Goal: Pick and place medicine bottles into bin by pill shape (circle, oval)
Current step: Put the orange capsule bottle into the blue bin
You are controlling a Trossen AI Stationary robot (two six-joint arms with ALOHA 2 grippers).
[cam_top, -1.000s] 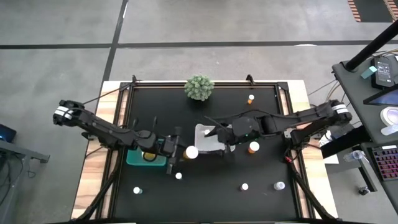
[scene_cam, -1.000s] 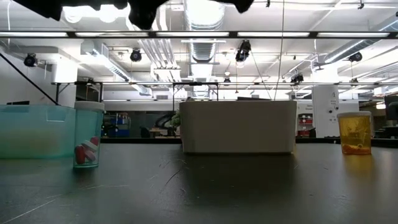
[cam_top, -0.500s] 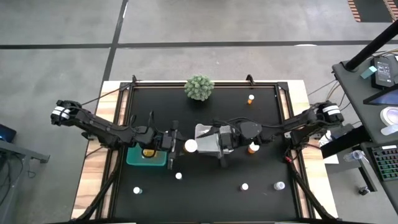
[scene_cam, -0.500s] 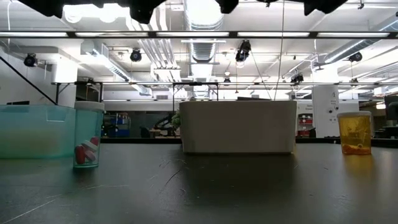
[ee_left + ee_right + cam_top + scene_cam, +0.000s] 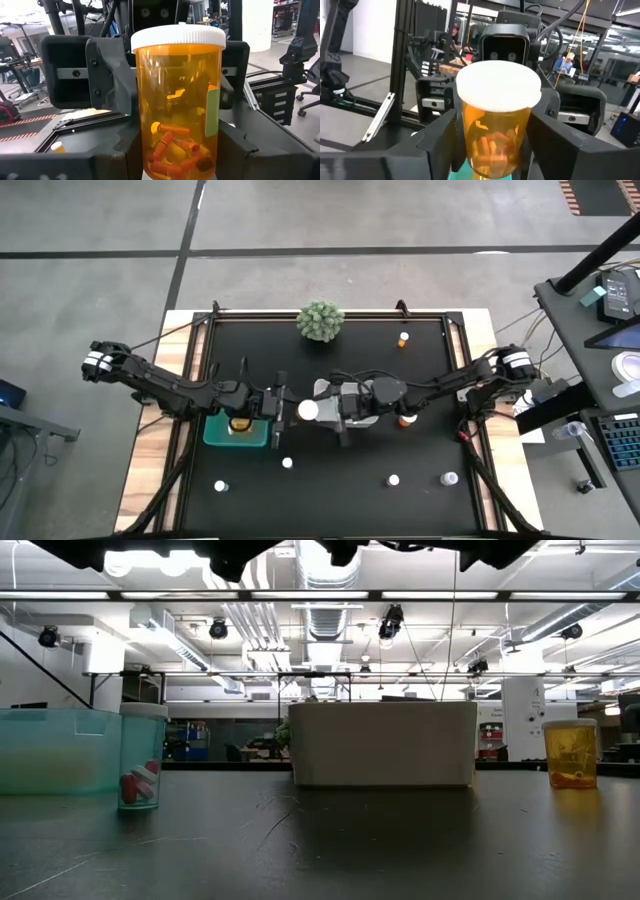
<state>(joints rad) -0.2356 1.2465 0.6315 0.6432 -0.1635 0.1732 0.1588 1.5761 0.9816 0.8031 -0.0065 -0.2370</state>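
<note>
Bottle (image 5: 307, 410) with an amber body and white cap hangs above the middle of the table (image 5: 420, 510), just off the left side of the white bin (image 5: 328, 390). The wrist views show it upright with orange oblong capsules in the bottom. Left gripper (image 5: 292, 410) has it pinched between its fingers (image 5: 125, 150). Right gripper (image 5: 325, 410) faces it from the other side, fingers (image 5: 437, 137) spread and flanking the bottle closely

Teal bin (image 5: 215, 435) sits toward the left edge, right under the left arm. Another amber bottle (image 5: 405, 418) stands just right of the white bin, and a small one (image 5: 403, 338) is up by the far edge near the green spiky plant (image 5: 320, 321). Four white-capped bottles (image 5: 287, 463) are spread along the near edge. From the low view, a clear bottle (image 5: 140, 755) with red and white capsules stands right beside the teal bin
</note>
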